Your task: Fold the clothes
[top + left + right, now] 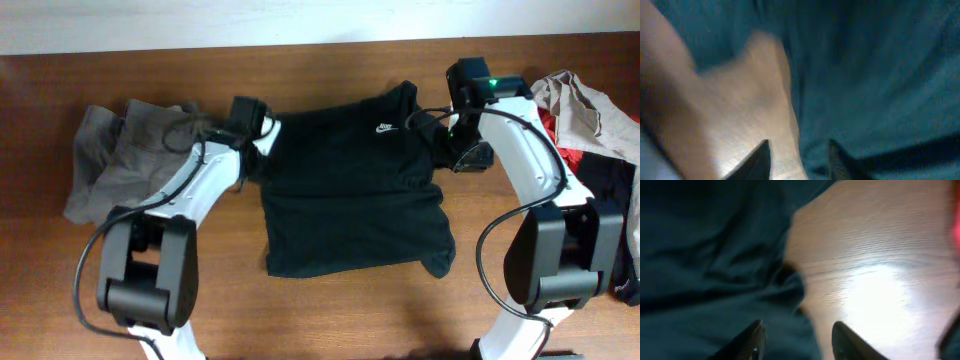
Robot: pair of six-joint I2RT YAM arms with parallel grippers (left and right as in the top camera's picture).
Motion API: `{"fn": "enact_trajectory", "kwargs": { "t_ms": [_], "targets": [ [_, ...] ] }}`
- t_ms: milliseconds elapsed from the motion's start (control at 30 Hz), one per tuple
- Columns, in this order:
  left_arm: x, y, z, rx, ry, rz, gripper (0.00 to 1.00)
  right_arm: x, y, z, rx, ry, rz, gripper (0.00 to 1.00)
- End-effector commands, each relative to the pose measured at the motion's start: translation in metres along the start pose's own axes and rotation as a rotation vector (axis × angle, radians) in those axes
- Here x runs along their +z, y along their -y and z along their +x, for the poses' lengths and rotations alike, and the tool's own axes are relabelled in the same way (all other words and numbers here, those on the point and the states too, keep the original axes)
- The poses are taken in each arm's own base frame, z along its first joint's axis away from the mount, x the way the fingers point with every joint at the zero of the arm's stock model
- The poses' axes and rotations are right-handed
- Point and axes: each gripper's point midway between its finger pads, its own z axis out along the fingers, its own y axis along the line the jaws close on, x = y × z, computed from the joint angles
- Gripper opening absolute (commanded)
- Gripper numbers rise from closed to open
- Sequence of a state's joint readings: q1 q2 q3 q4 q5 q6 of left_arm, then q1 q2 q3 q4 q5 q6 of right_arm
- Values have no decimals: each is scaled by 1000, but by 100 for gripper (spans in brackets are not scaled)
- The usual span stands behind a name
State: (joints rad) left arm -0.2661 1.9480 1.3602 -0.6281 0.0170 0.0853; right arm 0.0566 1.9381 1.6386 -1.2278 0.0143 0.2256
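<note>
Clothes (352, 215): one black T-shirt (340, 165) (one grey heap (120, 160), one mixed heap (590, 120) beside), left pincer (799, 146) and right pincer (798, 326) released.

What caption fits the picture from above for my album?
Black short-sleeved T-shirt lies on the brown wooden table between left gripper and right gripper.

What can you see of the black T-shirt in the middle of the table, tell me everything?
The black T-shirt is soft, wrinkled dark fabric lying front up on the wooden table, neck toward the far edge, uneven hem toward the arm bases. A small white logo shows on the chest. The left pincer and right pincer stand open at its two side edges near the sleeves, holding nothing.
</note>
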Motion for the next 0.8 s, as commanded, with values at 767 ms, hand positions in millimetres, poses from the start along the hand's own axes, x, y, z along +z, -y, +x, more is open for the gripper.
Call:
{"fn": "enact_trajectory", "kwargs": {
  "t_ms": [767],
  "targets": [
    [27, 28, -77, 269, 275, 166, 9, 91, -115, 118, -264, -214, -218, 40]
  ]
}}
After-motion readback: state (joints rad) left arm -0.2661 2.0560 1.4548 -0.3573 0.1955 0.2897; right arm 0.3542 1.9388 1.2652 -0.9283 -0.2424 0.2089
